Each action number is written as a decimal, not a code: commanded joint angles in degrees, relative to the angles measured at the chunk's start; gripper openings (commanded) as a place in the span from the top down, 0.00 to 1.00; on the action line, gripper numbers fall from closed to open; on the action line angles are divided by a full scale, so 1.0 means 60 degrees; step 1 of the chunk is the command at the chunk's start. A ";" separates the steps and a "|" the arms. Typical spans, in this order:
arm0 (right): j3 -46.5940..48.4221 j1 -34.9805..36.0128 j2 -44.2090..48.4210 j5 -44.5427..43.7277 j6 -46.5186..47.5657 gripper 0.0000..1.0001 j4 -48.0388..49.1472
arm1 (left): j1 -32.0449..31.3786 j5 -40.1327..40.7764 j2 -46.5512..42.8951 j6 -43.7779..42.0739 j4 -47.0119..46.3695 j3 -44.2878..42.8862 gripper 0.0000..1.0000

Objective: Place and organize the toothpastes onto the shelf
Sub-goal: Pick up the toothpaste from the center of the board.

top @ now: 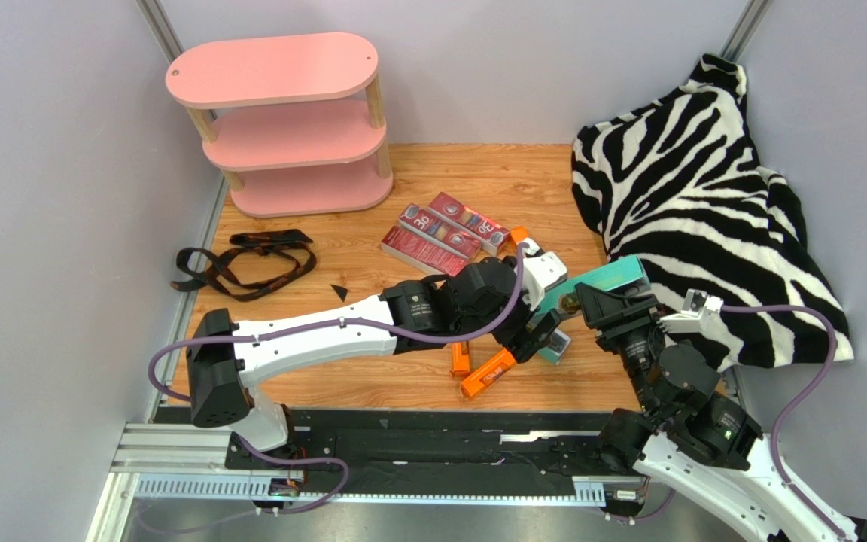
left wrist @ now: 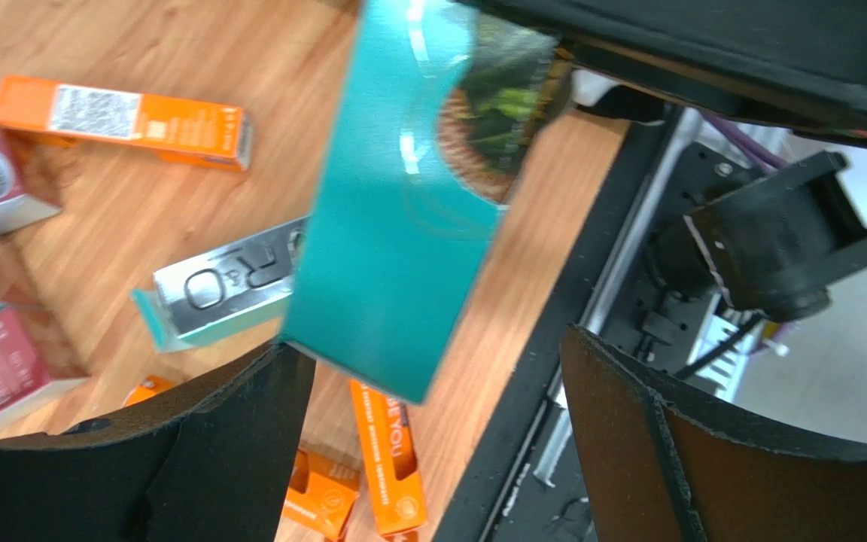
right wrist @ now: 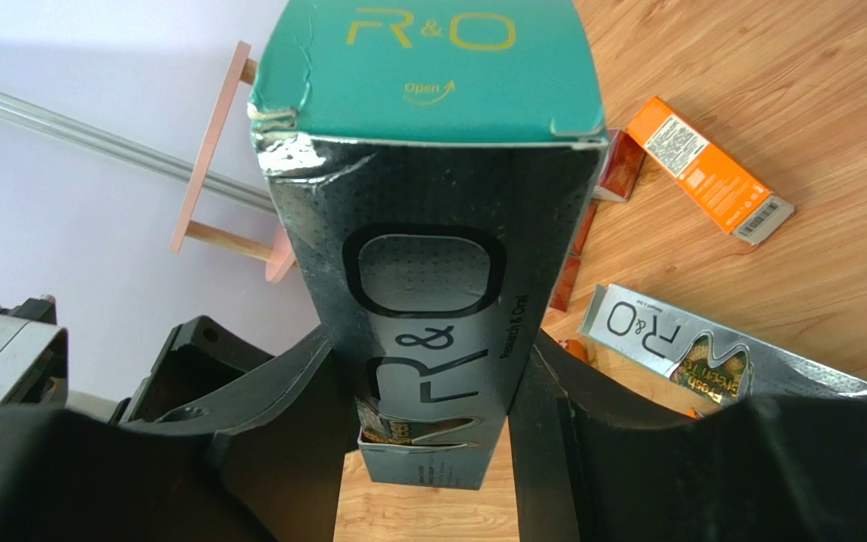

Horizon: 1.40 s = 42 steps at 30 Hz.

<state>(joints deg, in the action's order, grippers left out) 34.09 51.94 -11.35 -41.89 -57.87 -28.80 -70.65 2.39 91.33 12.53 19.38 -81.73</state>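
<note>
Pinching the light, dentable-looking silver-teal carton [right wrist: 427, 169] around its middle, the right gripper [right wrist: 421, 390] is facing the left gripper [left wrist: 427, 446], fingers spread.

Shelf [top: 280, 124]: I see it at the far left corner of the table [top: 517, 181].
Strap [top: 248, 262]: flat on the table, in front of the shelf, left of all the cartons.
Cloth [top: 704, 215]: heaped along the far right side.
Carton cluster [top: 440, 235]: side by side mid-table, in front and to the right of the shelf, between strap and cloth.
Barcode carton [right wrist: 709, 181]: just right of the cluster.
Held carton [right wrist: 432, 260]: in my right gripper [right wrist: 427, 395], raised above the table, beside the cloth's left edge.
Lying carton [right wrist: 721, 356]: flat on the table, nearer than the barcode carton, below the held carton.
Near cartons [top: 487, 373]: two together by the near edge.
</note>
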 commanded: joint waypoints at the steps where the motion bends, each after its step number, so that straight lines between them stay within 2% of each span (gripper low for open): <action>1: -0.0100 0.0176 0.0252 0.0873 -0.0346 0.88 0.0376 | 0.0159 0.1183 -0.0689 0.0049 -0.1324 0.0350 0.11; 6: -0.0070 0.0161 0.0383 0.0727 -0.0419 0.90 0.0214 | 0.0159 0.1505 -0.0924 -0.0009 -0.0871 0.0336 0.11; 9: -0.0158 0.0161 0.0472 0.0756 -0.0390 0.91 0.0302 | 0.0159 0.1448 -0.1172 -0.0243 -0.1162 0.0716 0.09; 12: -0.0144 0.0161 0.0472 0.0873 -0.0390 0.92 0.0331 | 0.0159 0.0950 -0.1305 -0.0536 -0.1690 0.1068 0.08; 20: -0.0217 0.0161 0.0676 0.1269 0.0006 0.92 0.0580 | 0.0159 -0.1906 -0.1028 -0.1166 -0.2175 0.0982 0.10; 26: -0.0290 0.0161 0.0852 0.1283 -0.0111 0.91 0.0566 | 0.0159 -0.2566 -0.0617 -0.1166 -0.1765 0.0586 0.22; 30: -0.0334 0.0161 0.0926 0.1371 -0.0097 0.91 0.0712 | 0.0159 -0.2640 -0.0398 -0.1049 -0.1750 0.0556 0.35; 37: -0.0378 0.0161 0.0955 0.1707 0.0078 0.90 0.0990 | 0.0159 -0.2186 -0.0383 -0.1005 -0.1750 0.0600 0.40; 40: -0.0422 0.0161 0.0955 0.1898 0.0195 0.88 0.1166 | 0.0159 -0.1952 -0.0426 -0.0991 -0.1735 0.0615 0.50; 42: -0.0437 0.0161 0.1013 0.1942 0.0254 0.87 0.1225 | 0.0174 -0.1777 -0.0427 -0.0976 -0.1691 0.0615 0.62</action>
<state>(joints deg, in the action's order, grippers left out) 31.46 52.58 -6.33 -33.39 -56.77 -29.45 -68.82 -8.03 88.64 6.13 10.57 -76.16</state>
